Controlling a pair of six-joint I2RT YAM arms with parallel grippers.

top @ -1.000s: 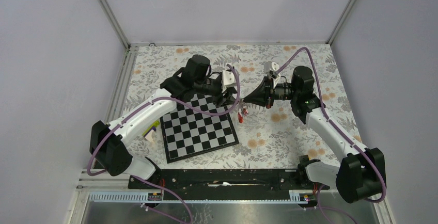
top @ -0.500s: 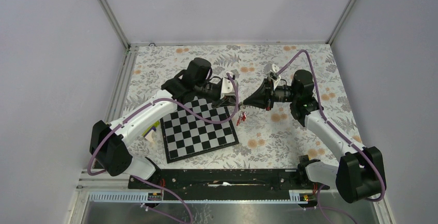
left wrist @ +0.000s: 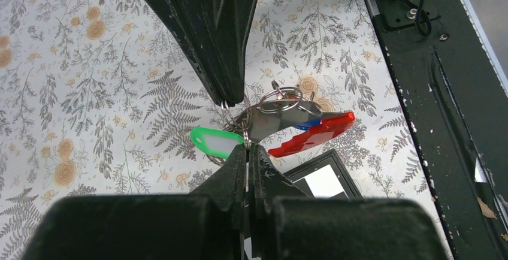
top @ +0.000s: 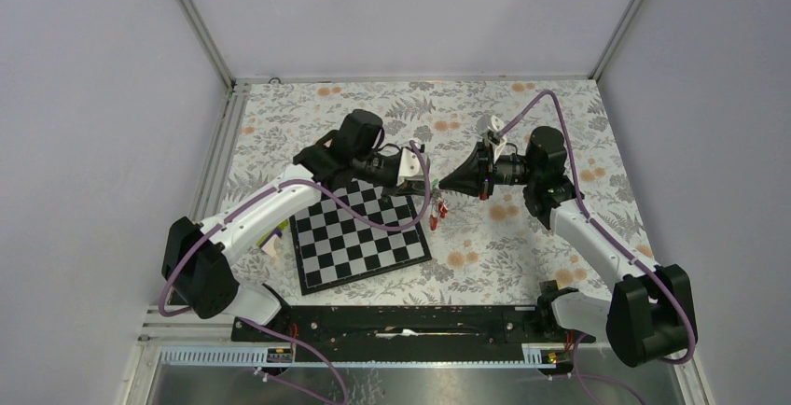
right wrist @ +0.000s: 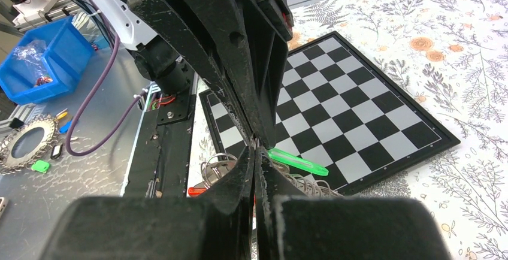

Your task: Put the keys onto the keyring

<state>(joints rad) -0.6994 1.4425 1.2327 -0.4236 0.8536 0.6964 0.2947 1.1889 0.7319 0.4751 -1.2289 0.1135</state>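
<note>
My two grippers meet tip to tip above the table, just off the chessboard's point(top: 359, 232) right edge. The left gripper point(left wrist: 247, 147) is shut on a thin wire ring that carries the green-tagged key point(left wrist: 214, 142). The right gripper point(right wrist: 254, 147) comes from the opposite side and is shut on the same bunch of wire rings point(left wrist: 281, 97). Below them hang the red curved keyring point(left wrist: 314, 133), a grey strip point(left wrist: 266, 123) and a blue bit point(left wrist: 307, 123). From above the bunch point(top: 436, 207) dangles between the left gripper point(top: 424, 186) and the right gripper point(top: 442, 182).
A small yellow-purple-white object point(top: 273, 234) lies left of the chessboard. A black rail point(top: 410, 321) runs along the near edge. A blue bin point(right wrist: 36, 62) and clutter sit beyond the table on the bench.
The left gripper has shut from partly open onto the wire ring and moved a little toward the table's near edge. The hanging bunch shifted slightly with them.
</note>
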